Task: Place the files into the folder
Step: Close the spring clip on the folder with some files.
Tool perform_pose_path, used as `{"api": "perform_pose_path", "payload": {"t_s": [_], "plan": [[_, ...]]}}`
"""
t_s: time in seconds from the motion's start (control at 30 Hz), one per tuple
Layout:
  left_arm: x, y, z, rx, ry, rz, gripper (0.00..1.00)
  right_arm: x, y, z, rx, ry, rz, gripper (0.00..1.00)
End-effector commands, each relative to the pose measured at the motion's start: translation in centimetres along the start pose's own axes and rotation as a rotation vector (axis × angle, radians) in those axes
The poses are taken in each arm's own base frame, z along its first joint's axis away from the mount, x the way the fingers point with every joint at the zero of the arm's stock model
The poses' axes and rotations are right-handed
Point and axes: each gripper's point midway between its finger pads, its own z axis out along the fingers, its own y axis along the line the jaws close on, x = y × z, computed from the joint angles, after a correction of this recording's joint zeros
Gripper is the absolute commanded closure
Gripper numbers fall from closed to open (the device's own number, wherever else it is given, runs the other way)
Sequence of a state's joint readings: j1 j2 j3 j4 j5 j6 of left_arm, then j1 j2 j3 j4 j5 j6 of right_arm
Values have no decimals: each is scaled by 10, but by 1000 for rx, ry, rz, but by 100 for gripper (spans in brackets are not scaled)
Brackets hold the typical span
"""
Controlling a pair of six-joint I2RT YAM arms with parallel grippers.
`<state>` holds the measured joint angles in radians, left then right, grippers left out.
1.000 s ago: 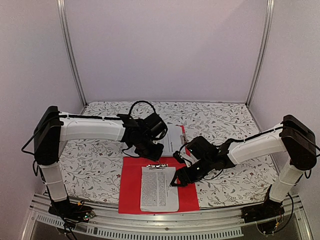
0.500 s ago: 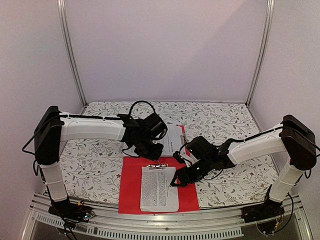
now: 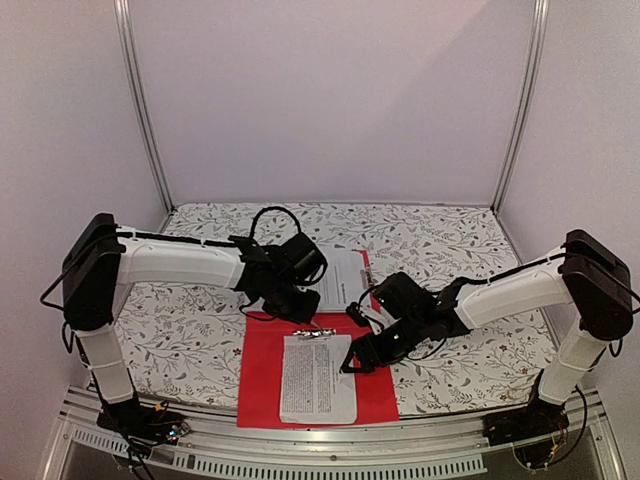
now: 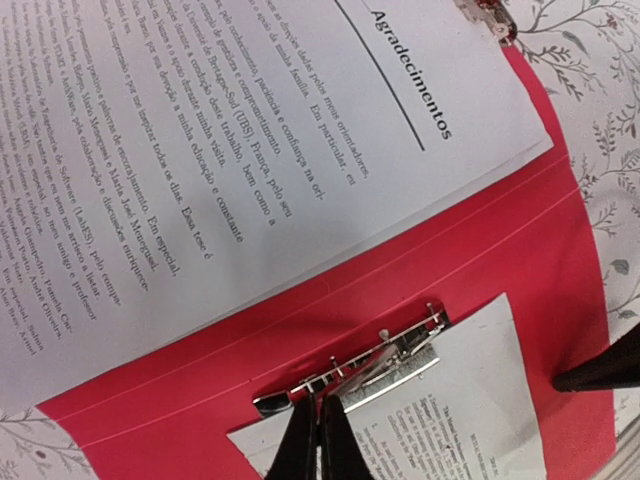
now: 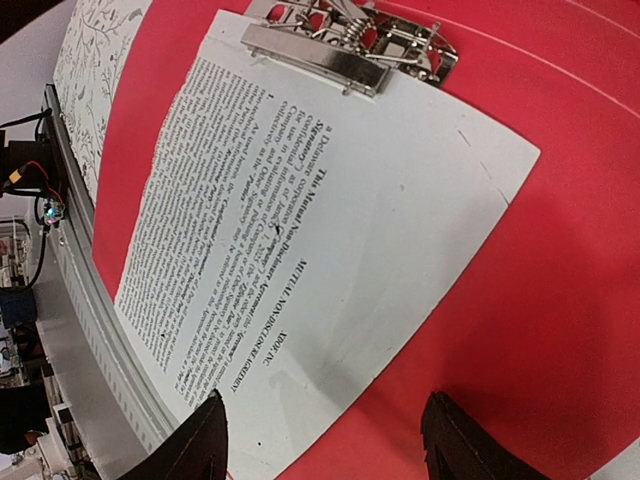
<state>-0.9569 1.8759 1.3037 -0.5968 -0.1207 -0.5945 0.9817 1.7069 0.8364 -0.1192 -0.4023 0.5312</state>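
Left gripper (image 4: pixel 320 425) — black fingers pressed shut against each other, nothing visible between them. The tips sat at the near edge of the silver spring-loaded metal clip (image 4: pixel 370 365); whether they touched it could not be told.

Metal clip — fixed across the middle of the flat red plastic folder (image 4: pixel 480 260), clamped over the top edge of a white printed paper sheet (image 4: pixel 470 400).

Clipped sheet (image 5: pixel 320 230) — lay flat on the near half of the folder, covered in small black text, top edge under the clip bar (image 5: pixel 345 45).

Right gripper (image 5: pixel 325 400) — jaws spread wide and holding nothing, set low over the right-hand edge of the clipped sheet, one finger over the paper and the other over bare red plastic. Contact with either surface could not be told.

Second sheet (image 4: pixel 200 150) — white paper with dense black text and the bold heading "Agradecimentos", held by a second metal clip at its right-hand edge on the far half of the folder, just beyond the first clip and not held by it.

Folder (image 3: pixel 260 380) — open and flat at the near middle of the table (image 3: pixel 190 330), which carried a pale cloth with a grey floral print. From above, the left gripper (image 3: pixel 298 312) stood at the clip (image 3: pixel 313 332) and the right gripper (image 3: pixel 355 362) beside the clipped sheet (image 3: pixel 318 385), with the second sheet (image 3: pixel 340 275) behind them.
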Motion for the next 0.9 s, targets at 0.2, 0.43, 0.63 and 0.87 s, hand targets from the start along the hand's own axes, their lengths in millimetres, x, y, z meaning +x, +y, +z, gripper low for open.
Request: {"api": "perform_pose_path", "payload": {"t_s": [0.2, 0.43, 0.63, 0.87], "plan": [[41, 16, 26, 28, 24, -65, 100, -30, 7, -16, 65, -101, -169, 32], [50, 23, 34, 32, 21, -15, 100, -72, 16, -9, 128, -144, -380, 32], [51, 26, 39, 112, -7, -34, 100, -96, 11, 9, 170, -145, -530, 33], [60, 34, 44, 156, 6, -35, 100, -100, -14, 28, 218, -101, -598, 37]]}}
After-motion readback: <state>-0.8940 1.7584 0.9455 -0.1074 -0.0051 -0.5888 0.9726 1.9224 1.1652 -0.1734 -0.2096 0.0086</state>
